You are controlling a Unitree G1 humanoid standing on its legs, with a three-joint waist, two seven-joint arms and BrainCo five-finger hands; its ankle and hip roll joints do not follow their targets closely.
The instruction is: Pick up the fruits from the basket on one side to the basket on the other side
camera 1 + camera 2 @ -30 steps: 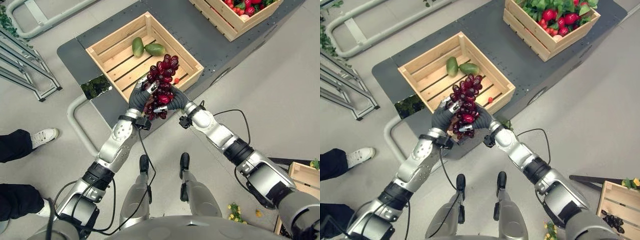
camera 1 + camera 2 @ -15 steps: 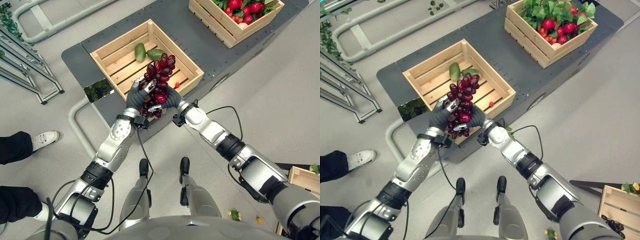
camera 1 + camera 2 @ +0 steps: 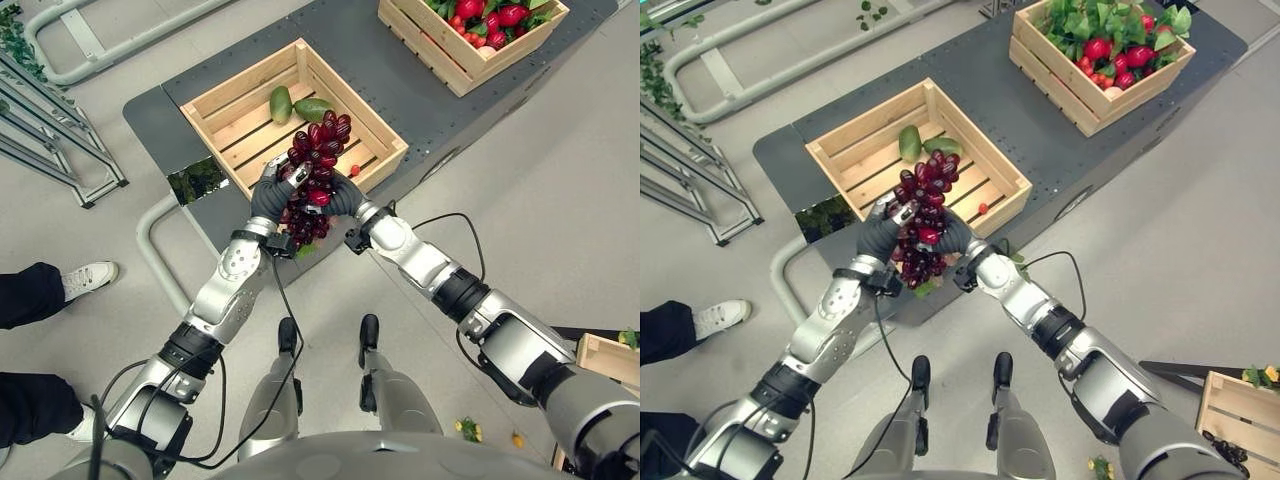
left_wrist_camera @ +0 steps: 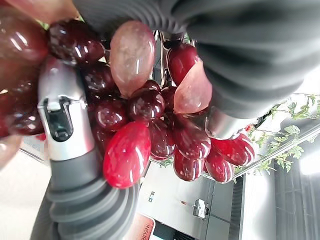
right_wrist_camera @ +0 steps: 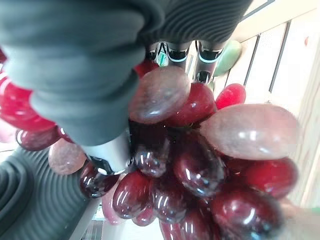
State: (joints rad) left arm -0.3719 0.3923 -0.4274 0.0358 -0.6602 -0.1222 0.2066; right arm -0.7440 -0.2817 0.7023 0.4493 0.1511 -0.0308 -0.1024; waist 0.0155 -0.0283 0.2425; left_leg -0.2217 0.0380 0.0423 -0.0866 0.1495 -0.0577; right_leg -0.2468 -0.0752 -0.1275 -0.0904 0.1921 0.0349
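A bunch of dark red grapes (image 3: 318,165) is held up between both hands over the near rim of a pale wooden crate (image 3: 245,75). My left hand (image 3: 268,197) is curled on the bunch's left side and my right hand (image 3: 345,200) on its right side. Part of the bunch hangs below the hands, in front of the crate. Two green fruits (image 3: 281,103) and a small red fruit (image 3: 354,170) lie inside the crate. Close up, the glossy grapes (image 4: 145,135) press against silver fingers (image 4: 62,115), and the grapes (image 5: 200,165) show again above the crate's slats (image 5: 295,60).
The crate stands on a dark grey platform (image 3: 400,70). A second crate (image 3: 1095,100) of red and green produce sits at its far right. Metal frames (image 3: 50,150) stand at the left. A person's legs and white shoe (image 3: 88,275) are at the left. Another crate (image 3: 1240,410) lies at the lower right.
The camera has shifted a little. The left hand stays closed and the right hand is closing on the grapes at the crate's near rim, and the bunch's lower part now hangs slightly lower.
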